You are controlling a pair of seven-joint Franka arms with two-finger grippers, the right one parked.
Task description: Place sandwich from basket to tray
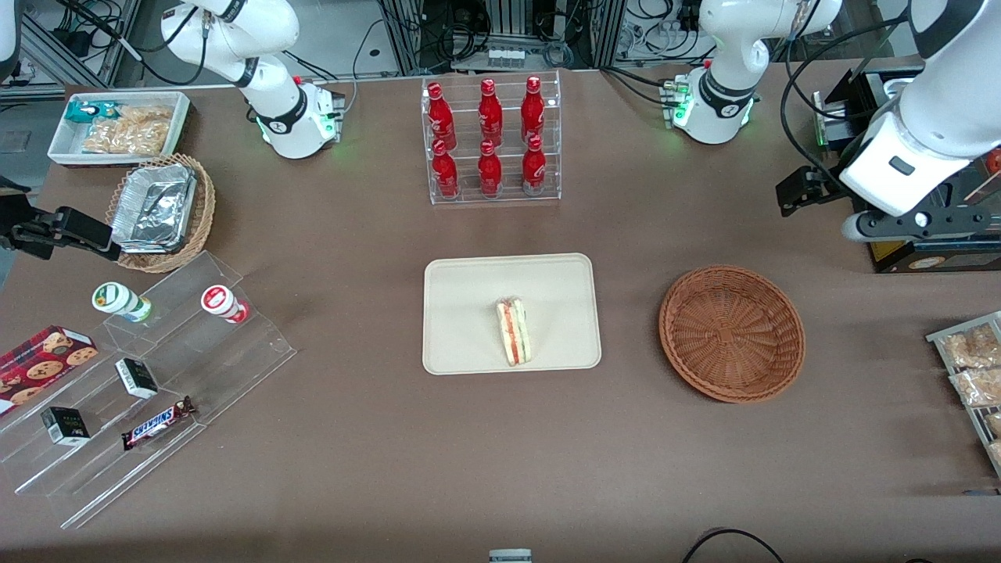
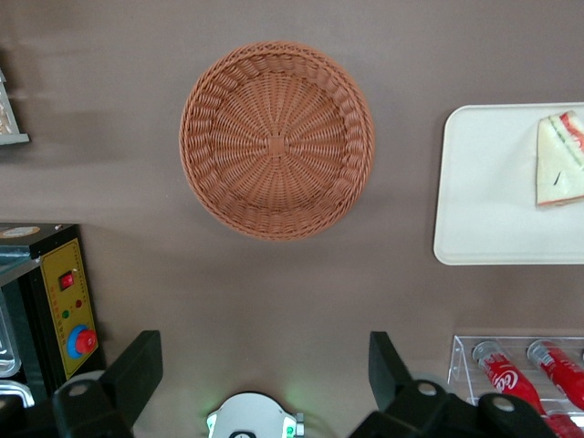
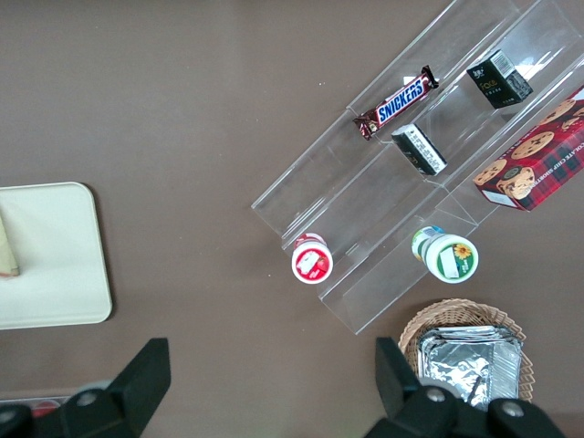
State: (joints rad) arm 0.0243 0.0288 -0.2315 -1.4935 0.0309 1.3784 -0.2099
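Note:
The sandwich (image 1: 513, 331) (image 2: 561, 160), a pale wedge with a red filling stripe, lies on the cream tray (image 1: 469, 313) (image 2: 484, 201), near its middle. The reddish-brown wicker basket (image 1: 731, 332) (image 2: 276, 139) sits beside the tray toward the working arm's end and holds nothing. My left gripper (image 1: 794, 191) (image 2: 263, 360) hangs high above the table, farther from the front camera than the basket and clear of it. It is open, its black fingers (image 2: 137, 365) wide apart with nothing between them.
A clear rack of red bottles (image 1: 491, 141) stands farther from the front camera than the tray. A black box with a yellow button panel (image 2: 55, 301) sits under the working arm. Snack bags (image 1: 974, 367) lie at the table's edge beside the basket. A tan basket of foil trays (image 1: 160, 211) and acrylic steps (image 1: 156, 375) lie toward the parked arm's end.

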